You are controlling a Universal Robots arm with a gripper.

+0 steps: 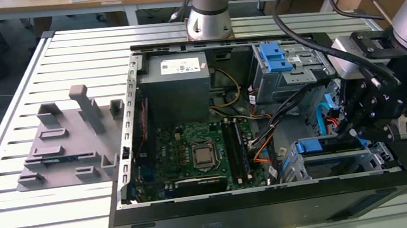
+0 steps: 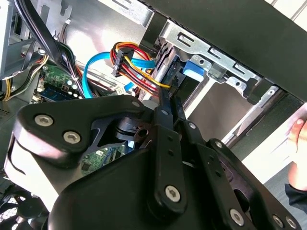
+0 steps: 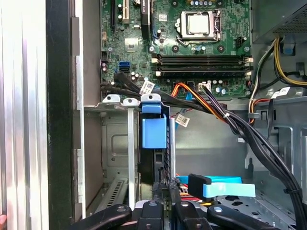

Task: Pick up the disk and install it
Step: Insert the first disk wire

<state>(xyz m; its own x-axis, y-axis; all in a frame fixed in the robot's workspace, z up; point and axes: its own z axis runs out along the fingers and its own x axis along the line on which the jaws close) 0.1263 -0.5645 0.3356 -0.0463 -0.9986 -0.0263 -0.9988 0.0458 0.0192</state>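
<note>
Inside the bay, the disk stood on edge, directly ahead of your gripper. Its fingers pinched the disk's rear edge.

We see a slatted, ribbed metal table carrying an open black computer case, with a grey plastic fixture plate (several upright blocks on it) lying just beside it toward the exterior view's left.
</note>
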